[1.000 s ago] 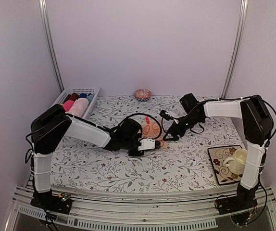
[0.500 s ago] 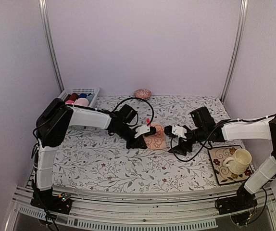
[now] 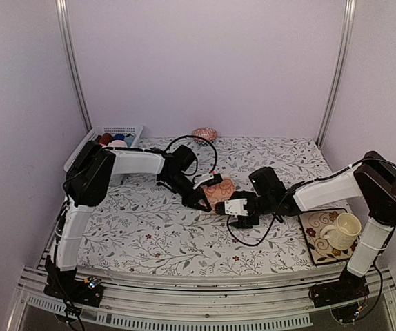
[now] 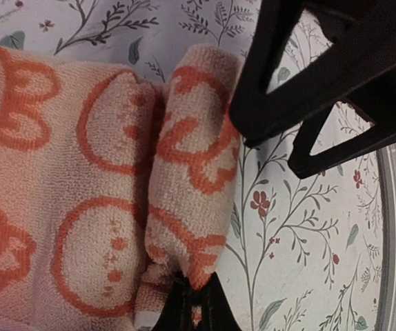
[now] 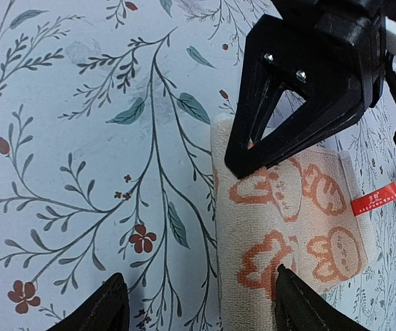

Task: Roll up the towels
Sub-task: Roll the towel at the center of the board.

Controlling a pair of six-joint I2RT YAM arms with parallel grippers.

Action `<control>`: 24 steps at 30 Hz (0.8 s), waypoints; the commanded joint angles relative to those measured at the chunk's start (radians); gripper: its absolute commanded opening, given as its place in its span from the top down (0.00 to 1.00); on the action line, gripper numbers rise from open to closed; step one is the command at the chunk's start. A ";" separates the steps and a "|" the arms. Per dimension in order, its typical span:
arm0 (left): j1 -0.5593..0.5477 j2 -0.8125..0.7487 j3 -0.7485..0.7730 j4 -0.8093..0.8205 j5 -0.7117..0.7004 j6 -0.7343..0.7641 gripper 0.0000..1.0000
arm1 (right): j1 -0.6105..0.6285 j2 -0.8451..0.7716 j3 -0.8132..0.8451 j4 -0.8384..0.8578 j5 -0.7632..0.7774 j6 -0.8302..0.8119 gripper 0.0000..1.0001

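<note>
The left fingers (image 4: 215,310) are clenched tight, and their tip is set against the end of a narrow roll formed along one edge of the towel (image 5: 281,227). Whether any cloth is caught between them cannot be told. The right fingers (image 5: 101,310) are spread wide and nothing is held in them. In the right wrist view one is seen over the bare worktop (image 3: 150,234) and the other over the towel, with the rolled edge lying between them. Contact with the cloth cannot be made out.

The peach towel, printed with orange figures, is spread flat near the middle of the worktop, between the two arm ends. A red label (image 5: 376,198) is sewn to its far side. In the overhead view much of it is covered by the arms. In the left wrist view only part of it is shown, and a black part of the other arm is cut off by the upper right corner.

A white basket (image 3: 125,129) is placed at the back left corner. The tops of a few rolls (image 3: 117,141) are seen in it, dark red, blue and pale pink, and the rest are hidden by the left arm (image 3: 139,163). At the right, a cream mug (image 3: 343,229) is stood on a patterned tile (image 3: 313,238). Its inside can be seen in part.
</note>
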 commanded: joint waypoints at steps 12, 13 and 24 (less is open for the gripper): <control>0.005 0.075 -0.001 -0.148 0.009 -0.020 1.00 | 0.030 0.109 0.077 0.072 0.128 -0.024 0.39; 0.004 0.077 -0.001 -0.148 0.012 -0.020 1.00 | 0.032 0.108 0.075 0.072 0.126 -0.025 0.40; 0.013 0.066 -0.008 -0.149 0.014 -0.019 1.00 | 0.041 0.156 0.122 0.011 0.130 0.031 0.67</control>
